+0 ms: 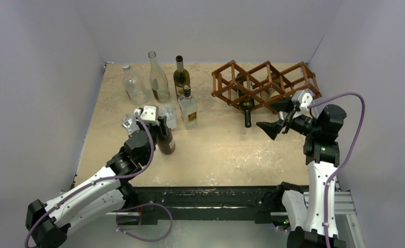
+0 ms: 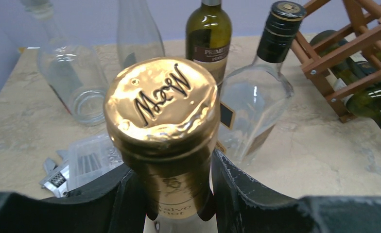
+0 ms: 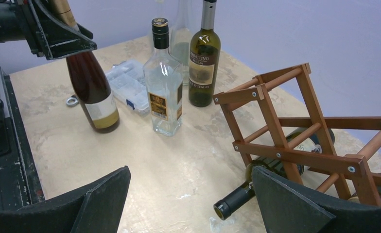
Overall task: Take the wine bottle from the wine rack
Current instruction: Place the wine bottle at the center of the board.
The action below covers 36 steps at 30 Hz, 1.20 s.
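Gold-capped bottle [image 2: 162, 104] — lettering shown only wrist-side — gripped in left jaws; right jaws gape.

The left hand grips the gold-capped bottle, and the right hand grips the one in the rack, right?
No: the right wrist view shows the right hand open and empty, short of the racked bottle. The left hand does grip the gold-capped bottle.

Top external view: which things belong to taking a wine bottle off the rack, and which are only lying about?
Job: wine rack; dark bottle lying in it; open right hand; left hand shut on gold-capped bottle.
Lying about: round clear bottle; tall clear bottle; green wine bottle; square spirits bottle; clear plastic box.
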Each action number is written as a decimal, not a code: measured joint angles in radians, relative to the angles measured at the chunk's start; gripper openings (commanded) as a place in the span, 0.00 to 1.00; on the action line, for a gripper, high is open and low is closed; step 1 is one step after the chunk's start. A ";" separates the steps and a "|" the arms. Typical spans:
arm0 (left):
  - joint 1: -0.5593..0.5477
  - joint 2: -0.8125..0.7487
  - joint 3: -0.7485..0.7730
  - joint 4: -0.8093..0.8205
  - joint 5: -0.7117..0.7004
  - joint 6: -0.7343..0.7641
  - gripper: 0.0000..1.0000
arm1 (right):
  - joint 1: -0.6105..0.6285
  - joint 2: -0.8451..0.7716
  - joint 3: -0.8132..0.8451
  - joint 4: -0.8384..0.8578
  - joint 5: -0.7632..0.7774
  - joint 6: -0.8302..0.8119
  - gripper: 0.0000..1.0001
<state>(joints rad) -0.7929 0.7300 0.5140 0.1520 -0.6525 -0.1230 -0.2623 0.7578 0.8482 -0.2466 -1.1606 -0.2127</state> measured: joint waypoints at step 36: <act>0.178 -0.023 0.119 -0.212 -0.056 -0.050 0.81 | -0.001 0.001 -0.002 0.000 -0.001 0.000 0.99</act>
<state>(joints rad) -0.6151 0.7067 0.6327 -0.0597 -0.7086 -0.1734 -0.2630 0.7589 0.8463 -0.2462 -1.1614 -0.2131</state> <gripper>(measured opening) 0.740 0.987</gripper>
